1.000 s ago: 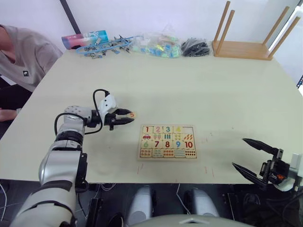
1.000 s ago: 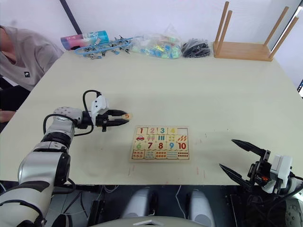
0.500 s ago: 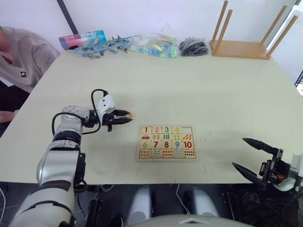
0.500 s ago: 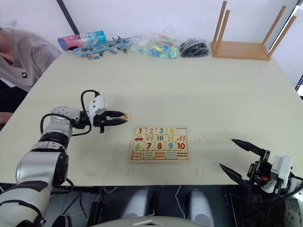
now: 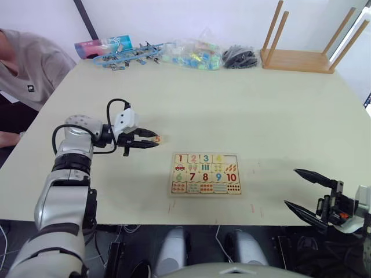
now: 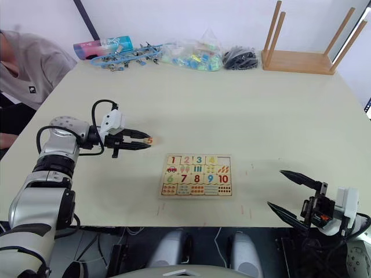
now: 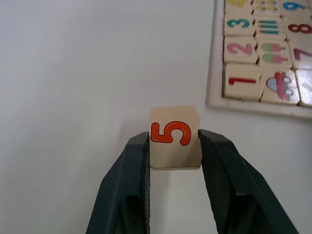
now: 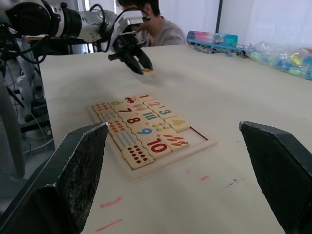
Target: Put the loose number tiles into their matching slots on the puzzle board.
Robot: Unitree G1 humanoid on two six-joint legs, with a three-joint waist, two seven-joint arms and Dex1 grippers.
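Currently one pale square tile (image 7: 174, 137), printed with an orange 5, sits clamped in the left tool (image 7: 173, 146); one board (image 5: 205, 173) lies beside it. Right tool (image 6: 295, 193) gapes, holding nothing.

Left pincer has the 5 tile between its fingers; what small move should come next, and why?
Probably carry the 5 tile toward the puzzle board. The left pincer is closed on it off the board's side, and the empty slot lies past the 4 at the row's far end.
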